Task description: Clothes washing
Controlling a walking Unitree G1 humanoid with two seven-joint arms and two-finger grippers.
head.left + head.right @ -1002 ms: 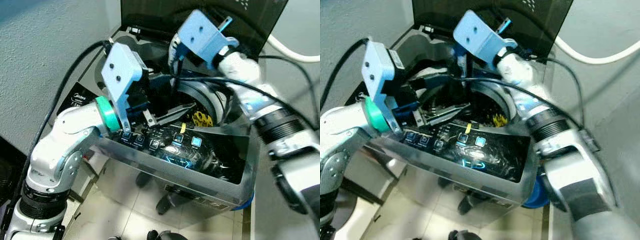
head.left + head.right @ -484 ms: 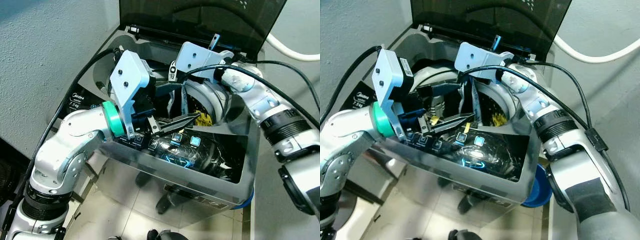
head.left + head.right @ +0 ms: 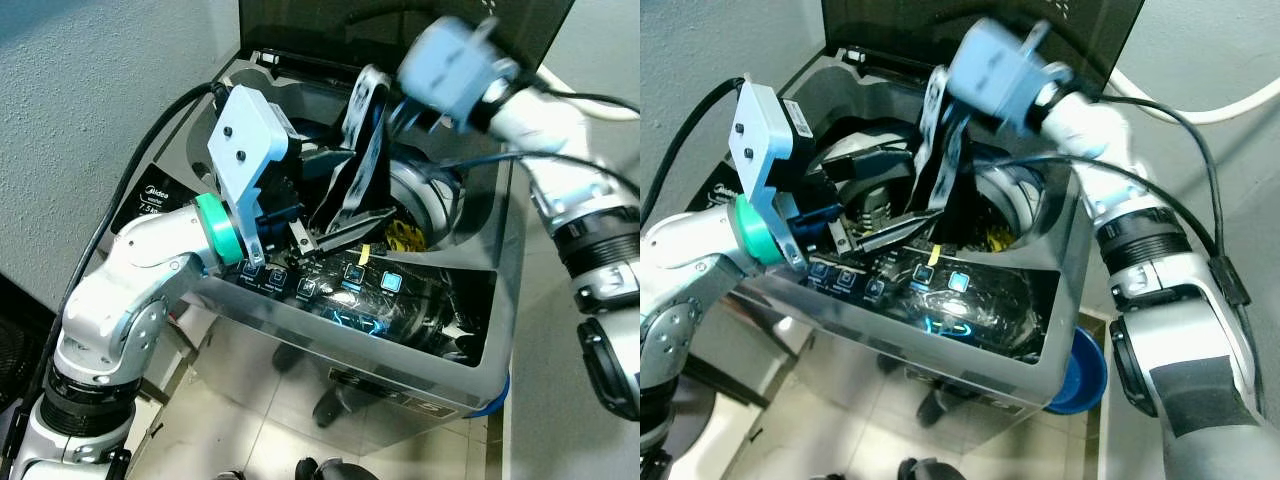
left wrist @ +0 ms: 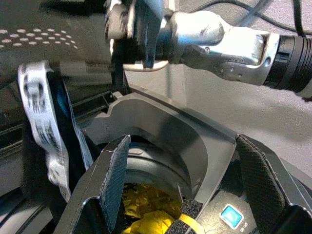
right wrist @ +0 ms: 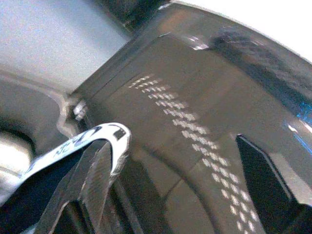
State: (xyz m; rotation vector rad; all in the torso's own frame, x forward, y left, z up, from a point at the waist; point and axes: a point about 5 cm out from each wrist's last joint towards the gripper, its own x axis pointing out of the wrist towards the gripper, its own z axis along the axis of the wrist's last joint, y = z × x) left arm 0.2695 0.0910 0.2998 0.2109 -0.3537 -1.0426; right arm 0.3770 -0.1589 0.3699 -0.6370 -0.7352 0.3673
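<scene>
A top-loading washing machine point(image 3: 455, 372) stands open with its dark lid point(image 3: 330, 25) raised. My right gripper point(image 3: 385, 100), blurred, is high over the drum. A black-and-white garment point(image 3: 360, 150) hangs from it down into the opening. In the right wrist view its fingers point(image 5: 92, 180) stand apart, with the garment's white band point(image 5: 92, 136) draped over one fingertip. My left gripper point(image 3: 335, 195) is open at the drum's front rim, just left of the hanging garment point(image 4: 41, 117), holding nothing. Something yellow point(image 3: 403, 237) lies inside the drum.
The lit control panel point(image 3: 350, 285) runs along the machine's front, right below my left gripper. A grey wall point(image 3: 90, 90) is at the left. A white hose point(image 3: 590, 100) and black cables point(image 3: 560, 160) run behind my right arm. A blue basin point(image 3: 1085, 370) sits at the machine's right.
My right gripper has risen out of the drum toward the lid, drawing the black-and-white garment up with it. My left gripper stays at the drum's front rim.
</scene>
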